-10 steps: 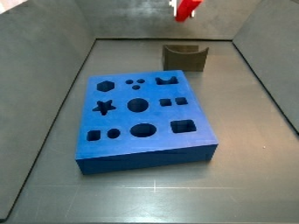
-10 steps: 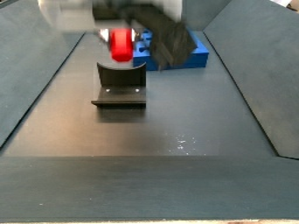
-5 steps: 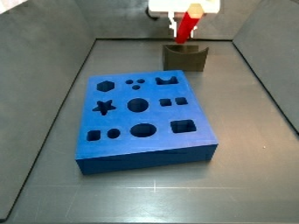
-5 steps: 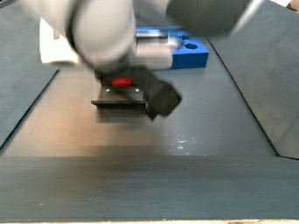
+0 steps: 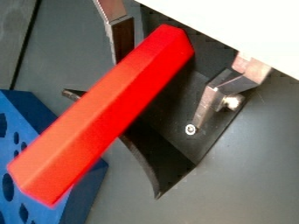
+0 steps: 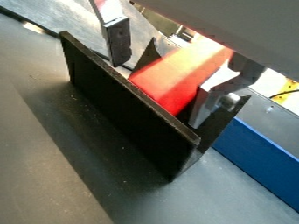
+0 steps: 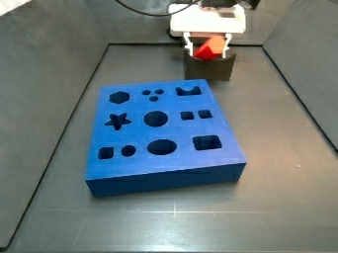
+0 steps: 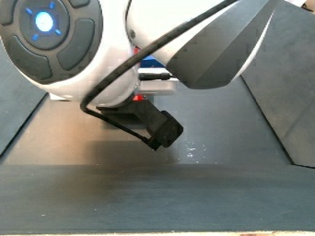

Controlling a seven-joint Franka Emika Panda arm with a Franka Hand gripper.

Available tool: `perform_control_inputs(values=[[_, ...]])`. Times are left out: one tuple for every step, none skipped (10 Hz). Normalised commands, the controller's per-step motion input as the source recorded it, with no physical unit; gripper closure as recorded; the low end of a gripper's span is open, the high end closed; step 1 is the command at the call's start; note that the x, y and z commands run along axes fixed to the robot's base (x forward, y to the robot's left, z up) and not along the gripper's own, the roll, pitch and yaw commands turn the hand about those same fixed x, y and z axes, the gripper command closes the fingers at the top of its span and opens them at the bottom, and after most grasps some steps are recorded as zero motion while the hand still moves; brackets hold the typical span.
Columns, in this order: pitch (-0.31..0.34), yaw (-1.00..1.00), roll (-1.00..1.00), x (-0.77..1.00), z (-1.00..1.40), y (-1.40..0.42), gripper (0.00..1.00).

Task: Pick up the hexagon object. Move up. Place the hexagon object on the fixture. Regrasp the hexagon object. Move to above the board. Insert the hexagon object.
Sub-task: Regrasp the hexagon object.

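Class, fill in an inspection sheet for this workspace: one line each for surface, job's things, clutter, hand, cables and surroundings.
Surface: dark grey floor, bare apart from the rig's pieces.
Job's things: red hexagon object lies tilted between the fingers, lowered at the fixture; blue board sits nearer the camera in a side view, cutouts unfilled.
Clutter: nothing seen.
Hand: the hand is down at the fixture, silver fingers on either side of the hexagon object; actual pad contact cannot be made out.
Cables: a dark cable runs along the arm.
Surroundings: sloped dark walls around the floor.
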Motion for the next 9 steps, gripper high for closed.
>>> perform_control_inputs(values=[[-0.051,0.0,-0.01,-0.01,1.0,0.0,0.0],[-0.044,0.01,0.01,-0.02,1.0,0.0,0.0],[-0.02,0.03,0.03,-0.03,1.0,0.0,0.0],[-0.003,0.04,0.03,-0.03,1.0,0.0,0.0],[0.042,0.05,0.04,-0.03,0.92,0.0,0.0],[0.057,0.04,0.04,-0.03,0.8,0.0,0.0],[0.086,0.03,0.05,-0.03,0.57,0.0,0.0],[0.1,0.01,0.05,-0.03,0.4,0.0,0.0],[0.106,0.0,0.04,-0.03,0.22,0.0,0.0]])
